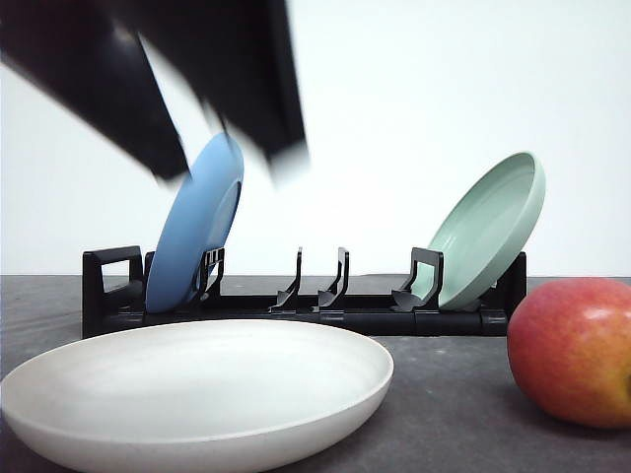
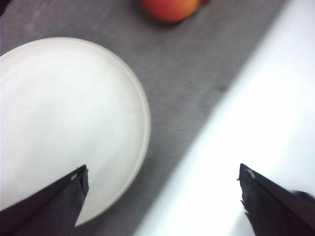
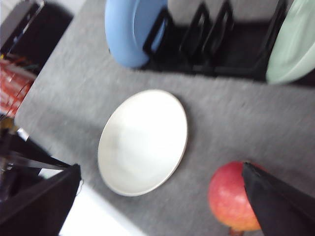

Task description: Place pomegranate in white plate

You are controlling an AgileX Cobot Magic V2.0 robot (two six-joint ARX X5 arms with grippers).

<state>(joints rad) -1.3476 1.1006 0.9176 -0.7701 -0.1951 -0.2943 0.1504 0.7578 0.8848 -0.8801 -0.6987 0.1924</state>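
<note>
Front view shows the pomegranate (image 1: 575,350) at lower right, outside the empty white plate (image 1: 197,394); both grippers, left (image 2: 162,196) and right (image 3: 162,196), are spread, holding nothing.

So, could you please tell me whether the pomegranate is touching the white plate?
Apart. The right wrist view shows a strip of bare grey table between the pomegranate and the white plate; the front view shows the same gap.

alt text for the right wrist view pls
A pomegranate sits on a grey table beside an empty white plate, between the open right gripper fingers. Behind, a black rack holds a blue plate and a green plate.
</note>
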